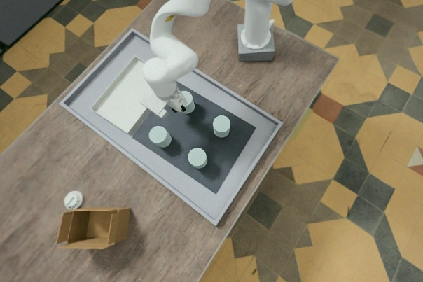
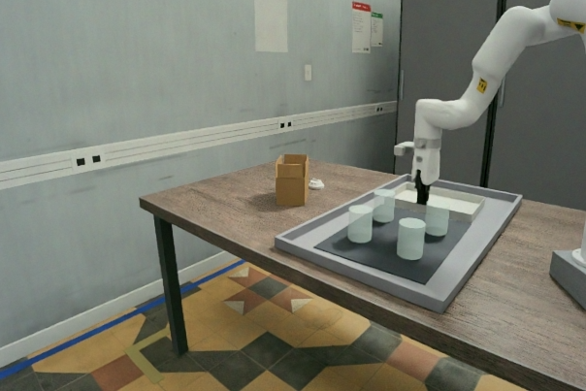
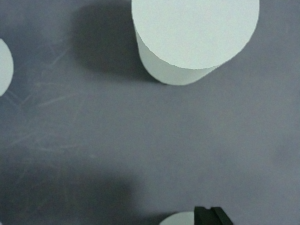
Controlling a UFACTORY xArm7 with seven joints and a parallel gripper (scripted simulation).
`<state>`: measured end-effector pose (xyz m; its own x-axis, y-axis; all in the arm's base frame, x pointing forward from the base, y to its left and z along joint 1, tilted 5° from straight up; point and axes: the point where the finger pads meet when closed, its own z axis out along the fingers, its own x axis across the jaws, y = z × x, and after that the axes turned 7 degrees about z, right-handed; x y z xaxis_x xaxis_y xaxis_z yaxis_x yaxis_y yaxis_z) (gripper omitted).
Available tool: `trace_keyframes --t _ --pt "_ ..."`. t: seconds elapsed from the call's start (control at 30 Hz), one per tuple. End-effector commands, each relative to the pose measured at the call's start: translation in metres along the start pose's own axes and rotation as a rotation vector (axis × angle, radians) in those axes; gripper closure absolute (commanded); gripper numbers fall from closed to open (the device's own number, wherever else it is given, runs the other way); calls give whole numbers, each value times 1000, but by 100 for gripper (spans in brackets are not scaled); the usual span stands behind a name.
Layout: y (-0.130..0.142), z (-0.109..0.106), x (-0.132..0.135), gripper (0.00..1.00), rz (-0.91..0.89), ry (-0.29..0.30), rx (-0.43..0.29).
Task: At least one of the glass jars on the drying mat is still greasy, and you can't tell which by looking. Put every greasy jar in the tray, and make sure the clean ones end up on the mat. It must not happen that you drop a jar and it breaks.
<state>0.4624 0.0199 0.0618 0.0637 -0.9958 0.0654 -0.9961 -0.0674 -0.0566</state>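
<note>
Several pale glass jars stand upright on the dark drying mat [image 1: 196, 139] inside a grey frame. The white tray [image 1: 122, 95] lies to the mat's left and holds nothing. My gripper [image 1: 176, 106] is shut and empty, low over the mat, right beside the back jar [image 1: 187, 101] on its tray side. In the side view the gripper [image 2: 422, 195] stands behind and just left of that jar [image 2: 437, 217]. In the wrist view a dark fingertip [image 3: 210, 215] touches or nearly touches that jar's rim [image 3: 180, 219] at the bottom edge. Another jar [image 3: 195, 36] stands ahead.
The other jars stand at the right [image 1: 221, 126], left [image 1: 160, 136] and front [image 1: 197, 157] of the mat. An open cardboard box [image 1: 92, 227] and a small white round object [image 1: 73, 199] lie at the table's near-left end. The arm's base [image 1: 255, 46] is at the back.
</note>
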Motion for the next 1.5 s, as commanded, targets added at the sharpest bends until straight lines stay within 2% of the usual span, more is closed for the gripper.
trace_keyframes --t 0.0,0.7,1.03,1.47 --pt "-1 -2 0 100 0 0 4" --pt "2 -4 0 100 0 0 4" --pt "-22 3 -3 100 0 0 4" --pt "-22 3 -3 100 0 0 4"
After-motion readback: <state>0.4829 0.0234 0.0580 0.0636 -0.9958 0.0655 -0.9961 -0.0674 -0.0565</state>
